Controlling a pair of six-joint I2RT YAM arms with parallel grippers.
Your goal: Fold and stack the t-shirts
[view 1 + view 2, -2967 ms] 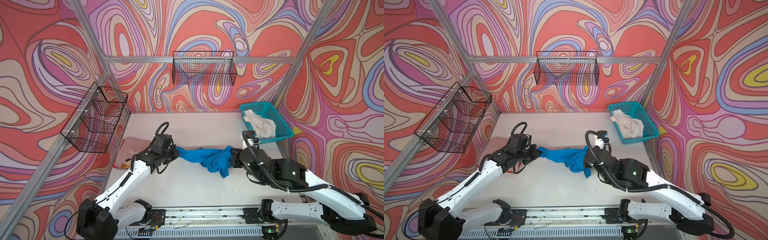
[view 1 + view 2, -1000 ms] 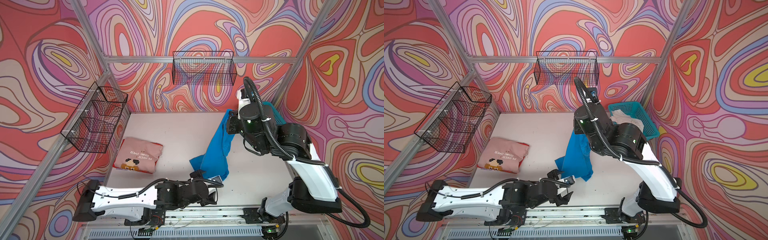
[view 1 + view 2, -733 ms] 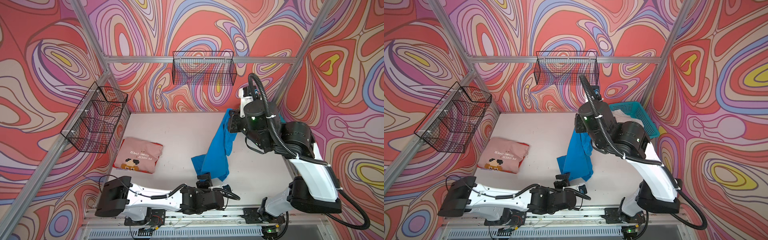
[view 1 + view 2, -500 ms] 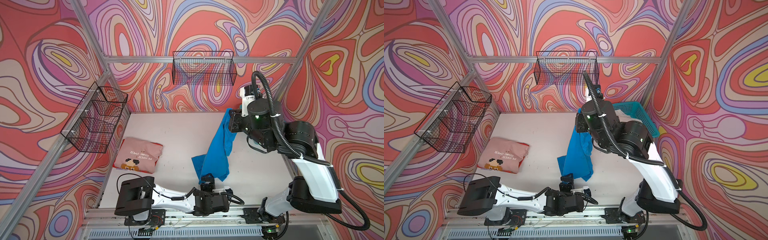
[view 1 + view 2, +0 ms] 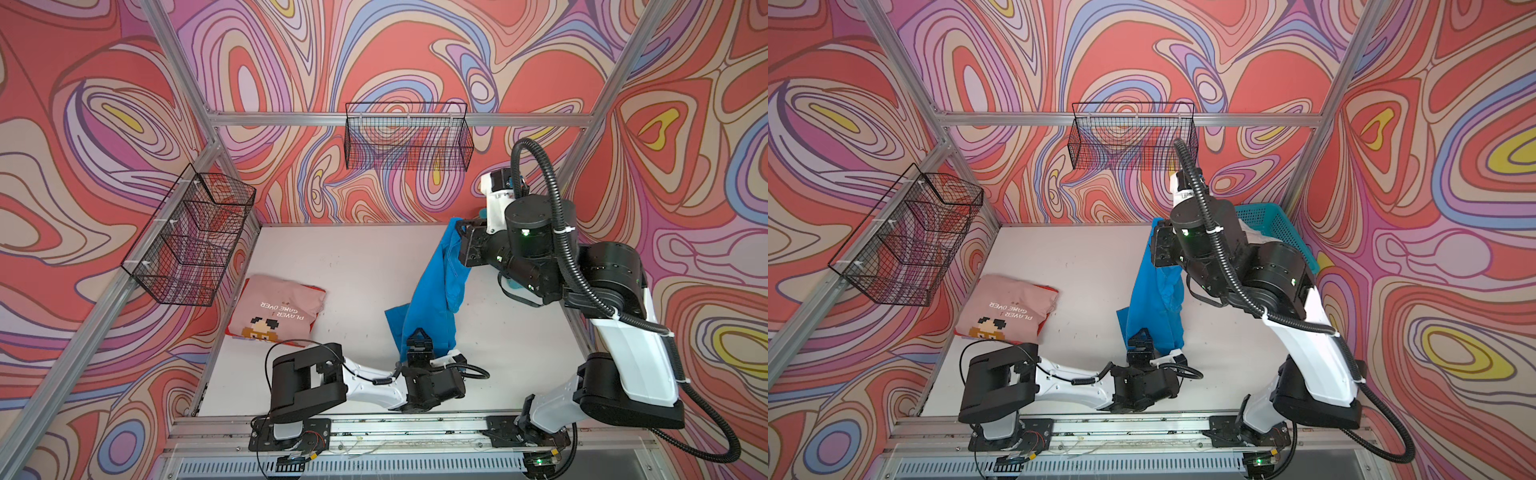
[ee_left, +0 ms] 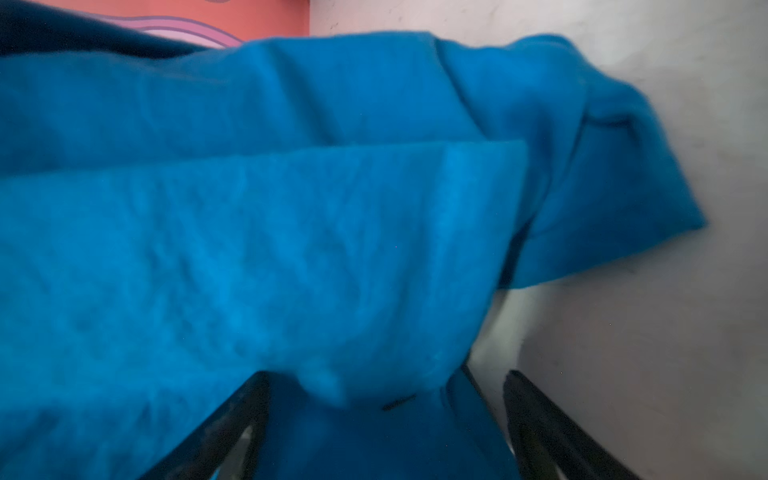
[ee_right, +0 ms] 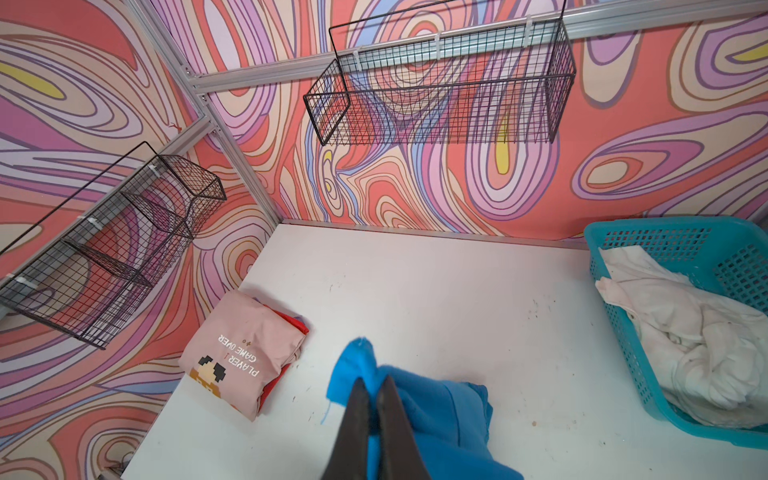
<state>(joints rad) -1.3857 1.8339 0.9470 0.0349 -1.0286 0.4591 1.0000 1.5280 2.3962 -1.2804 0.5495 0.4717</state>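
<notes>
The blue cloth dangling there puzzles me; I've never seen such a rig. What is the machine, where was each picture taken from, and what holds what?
The machine is a left arm and a right arm at a table, each ending in a pincer. Two pictures come from a paired camera overhead, two from cameras on the wrists. The right pincer is shut on the top of the blue shirt, so it hangs down. The left pincer sits at its lower edge, jaws apart around cloth. A folded pink shirt lies on the table; a crumpled white shirt sits in the basket.
</notes>
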